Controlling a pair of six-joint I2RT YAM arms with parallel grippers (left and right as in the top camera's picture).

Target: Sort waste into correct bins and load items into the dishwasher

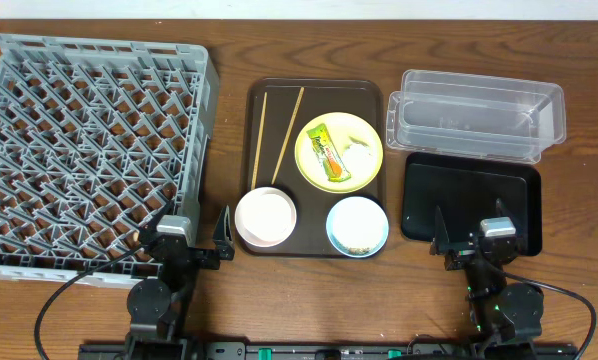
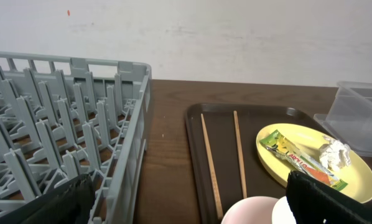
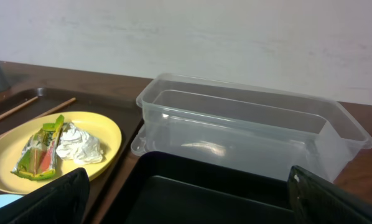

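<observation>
On the brown serving tray, a yellow plate [image 1: 366,170] carries the green-and-orange wrapper [image 1: 327,157] and a white crumpled scrap [image 3: 77,146]. Two chopsticks [image 1: 260,140] lie left of it. A white bowl [image 1: 266,216] and a light blue bowl [image 1: 359,215] with crumbs [image 1: 354,241] sit at the tray's front. The grey dish rack [image 1: 99,45] fills the left. The clear tub [image 1: 479,100] and black tray [image 1: 469,190] are on the right. My left gripper [image 1: 184,240] is open by the rack's front corner. My right gripper [image 1: 476,240] is open over the black tray's front edge. Neither holds anything.
The brown serving tray [image 1: 279,100] lies between the rack and the bins. A strip of bare wooden table [image 2: 164,155] separates the rack from the tray. Both arm bases and cables sit along the front table edge.
</observation>
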